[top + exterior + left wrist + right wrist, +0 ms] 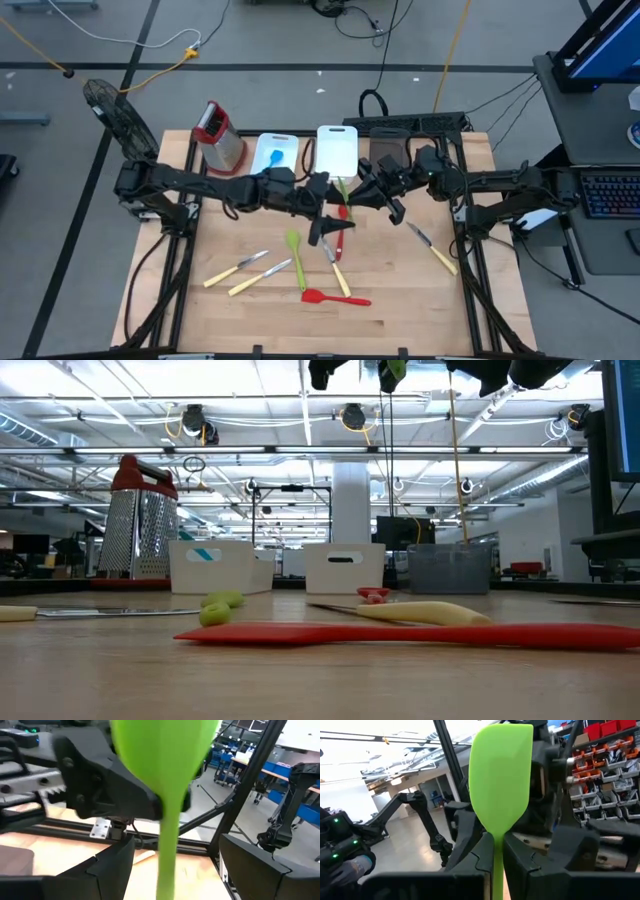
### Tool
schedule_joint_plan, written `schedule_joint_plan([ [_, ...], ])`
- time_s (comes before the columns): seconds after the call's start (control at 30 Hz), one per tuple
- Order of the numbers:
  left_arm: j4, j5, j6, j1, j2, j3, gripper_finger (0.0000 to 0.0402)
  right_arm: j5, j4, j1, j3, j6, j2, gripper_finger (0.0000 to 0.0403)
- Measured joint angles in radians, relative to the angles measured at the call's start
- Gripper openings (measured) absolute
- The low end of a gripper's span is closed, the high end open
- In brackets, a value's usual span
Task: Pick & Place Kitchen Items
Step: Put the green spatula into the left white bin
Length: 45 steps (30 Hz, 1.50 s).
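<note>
A green spatula (500,775) hangs high over the table's middle, between my two grippers. My right gripper (498,857), reaching in from the table's right, is shut on its handle. My left gripper (175,865) comes level from the table's left and is open. Its two fingers stand on either side of the green handle (167,855) without touching it. In the high view the spatula (344,190) shows as a short green strip between my left gripper (333,208) and my right gripper (355,195). Other utensils lie flat on the wooden table (480,300). My right gripper pinches the green spatula's handle (497,847) between its two fingers, just below the blade. The fingers come from the table's right, close to level. The spatula is lifted clear of the table, its blade standing past the fingertips.
On the table lie a second green utensil (295,255), red spatulas (335,297), and several yellow-handled knives (258,278) (435,250). At the far edge stand a red-topped grater (220,135), two white bins (275,155) (337,150), one holding a blue utensil, and a dark bin (385,150).
</note>
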Motion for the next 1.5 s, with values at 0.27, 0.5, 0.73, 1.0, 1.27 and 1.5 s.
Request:
schedule_joint_plan([
  [0.27, -0.072, 0.0, -0.005, 0.017, -0.024, 0.001, 0.0201, 0.0, 0.001, 0.0, 0.0, 0.003, 0.0, 0.0012],
  [0.5, -0.041, -0.001, -0.003, 0.021, -0.027, 0.0, 0.0101, 0.0, -0.002, 0.006, 0.0, 0.007, 0.0, 0.0012],
  [0.73, -0.035, 0.001, 0.006, 0.019, -0.026, 0.0, 0.0058, 0.013, 0.001, 0.019, 0.0, 0.003, 0.0, 0.0012],
  [1.0, -0.025, 0.054, 0.006, 0.023, -0.026, 0.0, 0.0012, 0.021, 0.002, 0.021, 0.0, 0.005, 0.0, 0.0012],
  [1.27, 0.018, 0.082, 0.004, 0.024, -0.024, -0.001, 0.0012, 0.052, 0.008, 0.021, 0.0, 0.016, -0.002, 0.0016],
  [1.5, 0.028, 0.082, -0.001, 0.024, -0.024, -0.002, 0.0012, 0.08, -0.003, 0.021, 0.0, 0.018, -0.002, 0.0019],
])
